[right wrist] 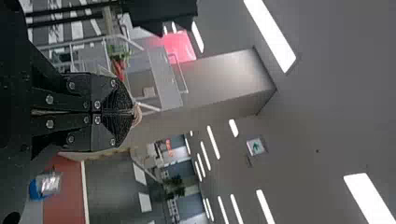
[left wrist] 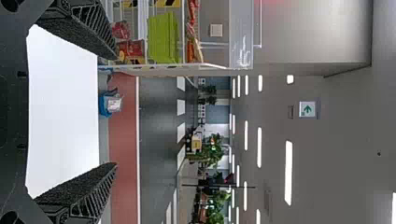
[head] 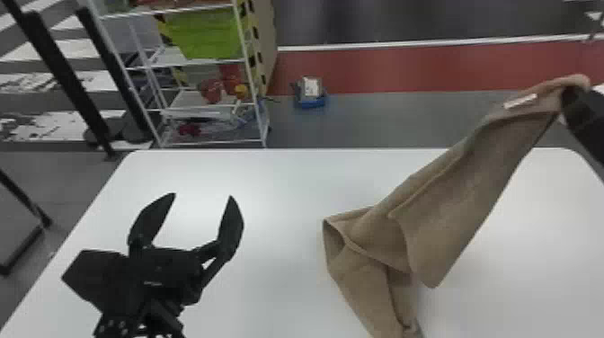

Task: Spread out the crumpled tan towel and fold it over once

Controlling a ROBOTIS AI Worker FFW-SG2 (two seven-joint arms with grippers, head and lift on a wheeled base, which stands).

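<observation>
The tan towel [head: 472,193] slants up from the white desk [head: 269,184], its raised end clenched in the jaws of the right gripper [right wrist: 130,113]. Spreading it well likely calls for a firm grip there, shaking loose the bunched lower folds, then pinching a free corner and drawing the cloth taut. Well apart, left of the towel, the left gripper [head: 202,195] has its jaws parted, empty.

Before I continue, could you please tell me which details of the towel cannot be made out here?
Near end of the tan towel: cut off by the head view's bottom edge.
Towel's inner layers: hidden by its own folds, head view.
Cloth inside the right gripper: covered by its shut fingers, right wrist view.
Any print on the white tag: too small, head view.
</observation>
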